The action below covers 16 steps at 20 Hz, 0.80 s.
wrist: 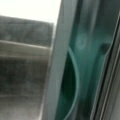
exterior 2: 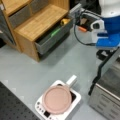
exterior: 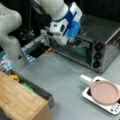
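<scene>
My gripper [exterior: 72, 41] hangs at the top edge of the door [exterior: 75, 53] of a silver toaster oven [exterior: 105, 32] in a front view. Its fingers show below the white and blue hand. The oven door [exterior 2: 110, 62] stands tilted partly open in a front view. A teal bowl [wrist: 71, 82] sits inside the oven and shows in part near the middle of the wrist view behind the door's grey frame [wrist: 53, 75]. The same bowl [exterior: 82, 51] shows through the door in a front view. No fingers appear in the wrist view.
A pink pan [exterior: 103, 92] [exterior 2: 56, 100] rests on a white cooker [exterior: 113, 108] [exterior 2: 76, 98] in both front views. A wooden cabinet [exterior: 17, 100] [exterior 2: 37, 22] has an open grey drawer [exterior: 43, 92] [exterior 2: 50, 41] holding yellow and green items.
</scene>
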Available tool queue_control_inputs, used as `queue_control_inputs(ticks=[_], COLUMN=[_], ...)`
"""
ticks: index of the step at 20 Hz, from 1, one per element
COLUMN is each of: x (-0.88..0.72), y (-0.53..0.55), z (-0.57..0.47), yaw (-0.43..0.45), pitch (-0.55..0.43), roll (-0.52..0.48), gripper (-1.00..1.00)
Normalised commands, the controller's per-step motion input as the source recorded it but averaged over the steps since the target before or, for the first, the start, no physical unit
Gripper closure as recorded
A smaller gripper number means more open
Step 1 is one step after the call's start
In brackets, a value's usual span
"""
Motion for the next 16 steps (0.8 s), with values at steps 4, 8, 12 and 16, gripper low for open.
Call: queue_control_inputs(ticks=[4, 8, 12, 16], x=[0.05, 0.03, 0.03, 0.05], y=[-0.4, -0.36, -0.26, -0.13], z=[-0.18, -0.18, -0.19, -0.16], yaw=[0.08, 0.075, 0.076, 0.063], pitch=[0.004, 0.018, 0.007, -0.004], roll=[0.229, 0.211, 0.186, 0.173], gripper=[-1.0, -1.0, -1.0, -1.0])
